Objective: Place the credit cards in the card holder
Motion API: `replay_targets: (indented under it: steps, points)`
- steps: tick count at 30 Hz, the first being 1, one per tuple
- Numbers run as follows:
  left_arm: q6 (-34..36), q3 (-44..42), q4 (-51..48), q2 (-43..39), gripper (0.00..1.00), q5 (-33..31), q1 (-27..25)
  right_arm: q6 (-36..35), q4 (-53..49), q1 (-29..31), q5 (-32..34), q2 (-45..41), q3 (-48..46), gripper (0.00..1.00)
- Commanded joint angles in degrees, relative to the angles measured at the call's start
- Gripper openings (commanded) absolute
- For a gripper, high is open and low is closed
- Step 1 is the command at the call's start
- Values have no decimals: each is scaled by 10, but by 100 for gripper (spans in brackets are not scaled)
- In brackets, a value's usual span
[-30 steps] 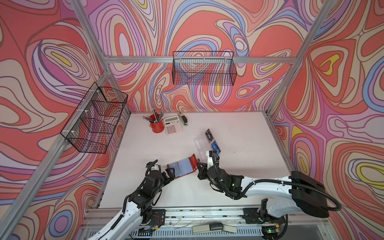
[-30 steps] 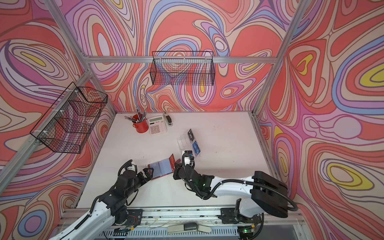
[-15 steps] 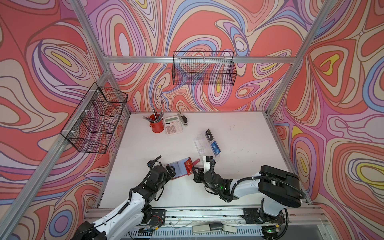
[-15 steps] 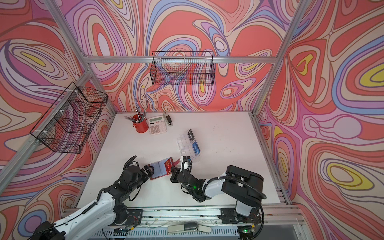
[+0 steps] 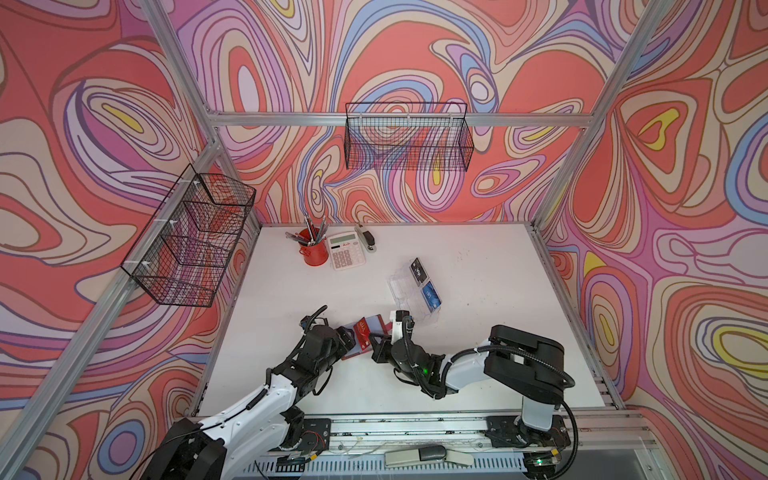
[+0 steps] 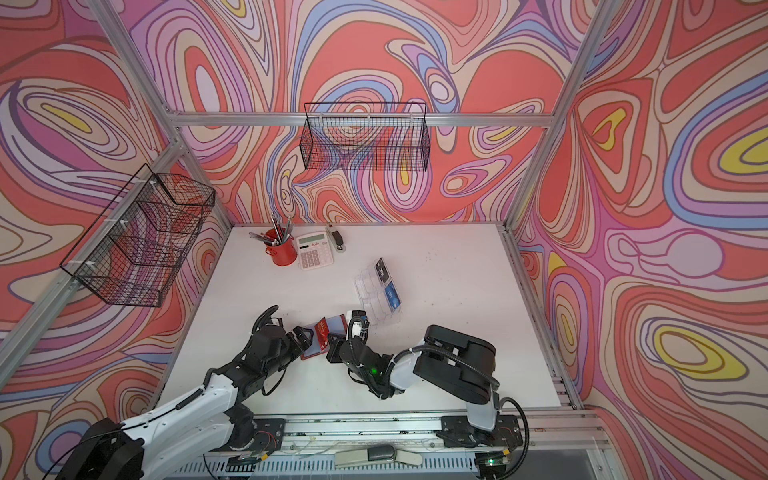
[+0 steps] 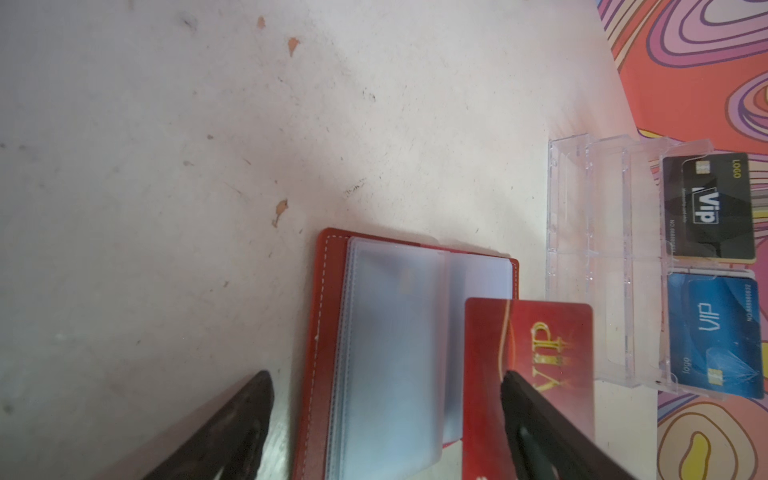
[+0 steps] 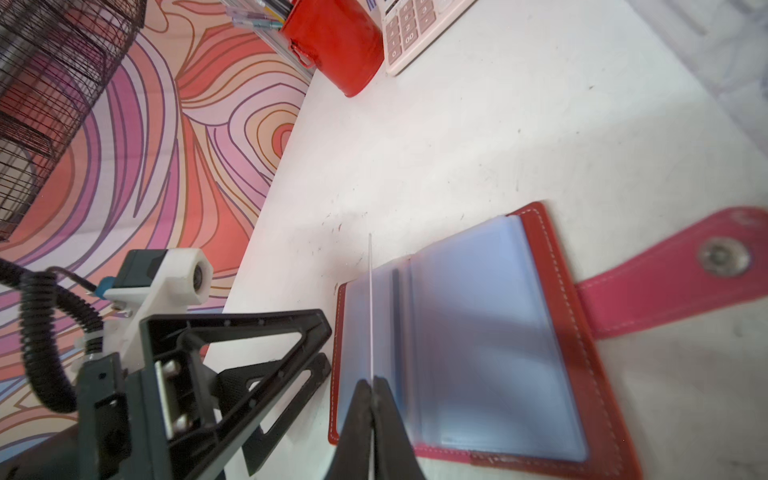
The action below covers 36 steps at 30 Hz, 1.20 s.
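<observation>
The card holder (image 8: pixel 478 345) is lying open on the white table (image 8: pixel 457 145), clear sleeves facing up, snap strap (image 8: pixel 673 274) spreading flat to one side. The right gripper (image 8: pixel 372 386) is pinching a red VIP card (image 7: pixel 528 345) between closed tips, holding it over the open sleeves. The left gripper (image 7: pixel 384 380) is gaping wide, gripping nothing, tips just beside the holder's outer edge; contact unclear. A black card (image 7: pixel 706 208) and a blue card (image 7: pixel 715 336) are sitting in the clear stand (image 7: pixel 602 249) nearby.
</observation>
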Motion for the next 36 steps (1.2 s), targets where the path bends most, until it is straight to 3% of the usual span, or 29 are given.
replay_targets:
  steps: [1, 25, 36]
  points:
    - [-7, -9, -45, 11, 88, 17, 2, -6, -8, -5, -14, 25, 18, 0]
    - [-7, -9, -42, 19, 89, 17, 2, 5, 38, -31, -5, 19, -37, 0]
    - [-6, -8, -36, 27, 89, 24, 2, 19, 57, -31, -28, 54, -17, 0]
